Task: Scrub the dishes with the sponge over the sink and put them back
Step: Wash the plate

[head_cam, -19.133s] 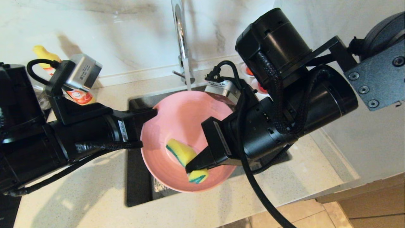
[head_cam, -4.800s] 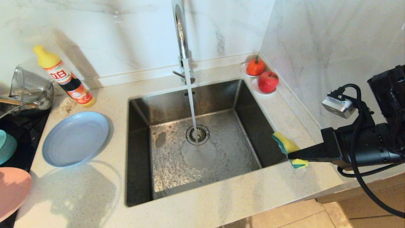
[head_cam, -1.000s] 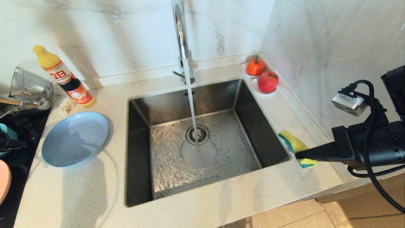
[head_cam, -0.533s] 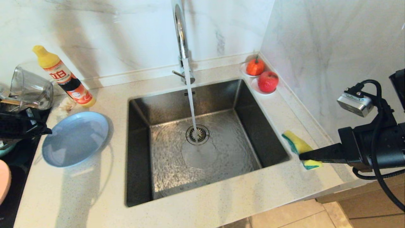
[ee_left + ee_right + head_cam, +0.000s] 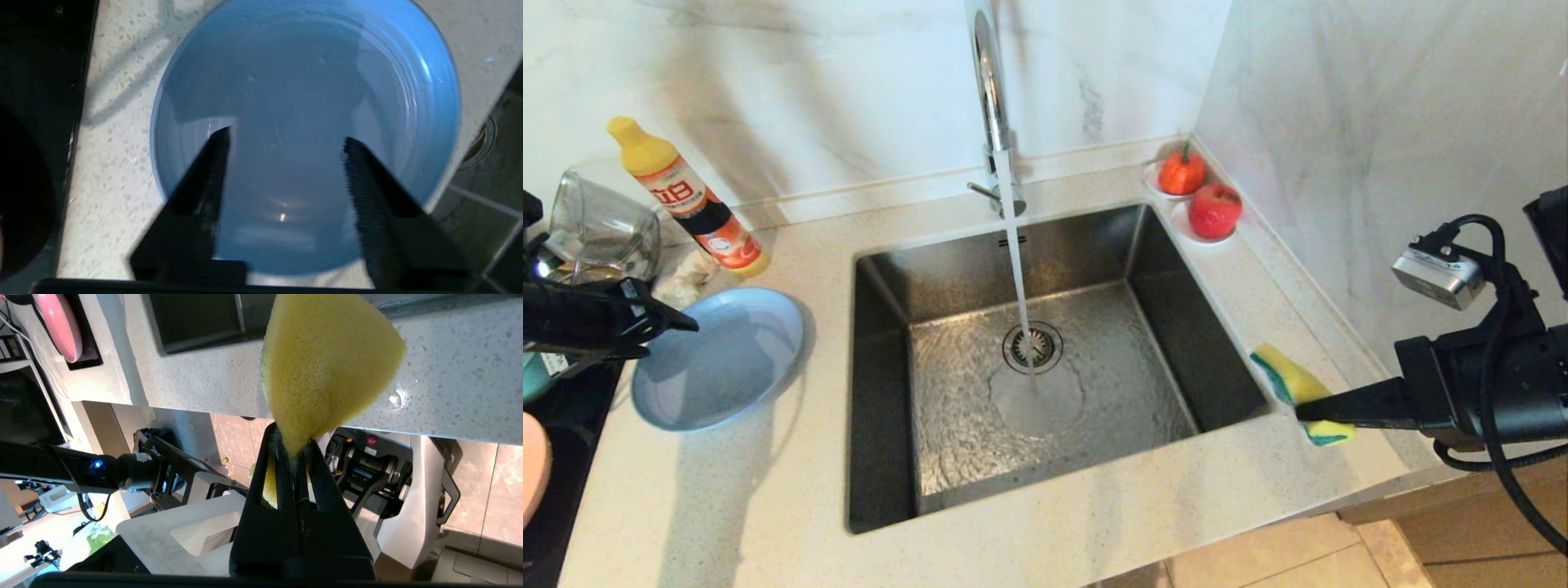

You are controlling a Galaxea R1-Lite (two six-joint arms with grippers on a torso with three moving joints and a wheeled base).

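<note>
Now reaching over the blue plate (image 5: 719, 358) on the desk (image 5: 768, 506) with the left hand (image 5: 662, 327) spread apart, right hand (image 5: 1308, 408) clamped on the sponge (image 5: 1294, 390) beside the sink (image 5: 882, 392), risking a shallow rim pinch and a slip.

- The sink (image 5: 1111, 253) is grey metal with a brushed, dull shine. Its wet floor glitters.
- The faucet (image 5: 988, 73) is shiny metal, bright like a mirror.
- The counter (image 5: 768, 498) is pale, smooth stone with tiny specks.
- The wall (image 5: 1339, 98) is smooth white marble with grey streaks.
- The blue plate (image 5: 719, 359) is smooth and glossy, with bright glints in the left wrist view.
- The sponge (image 5: 327, 363) is yellow foam, rough with tiny holes, with a green layer (image 5: 1272, 378).
- The fingers (image 5: 380, 204) are matt black plastic; 1 has a ribbed inner face.
- The jug (image 5: 600, 229) is clear glass.
- The bottle (image 5: 686, 200) is glossy plastic.
- The 2 fruits (image 5: 1213, 210) are glossy.
</note>
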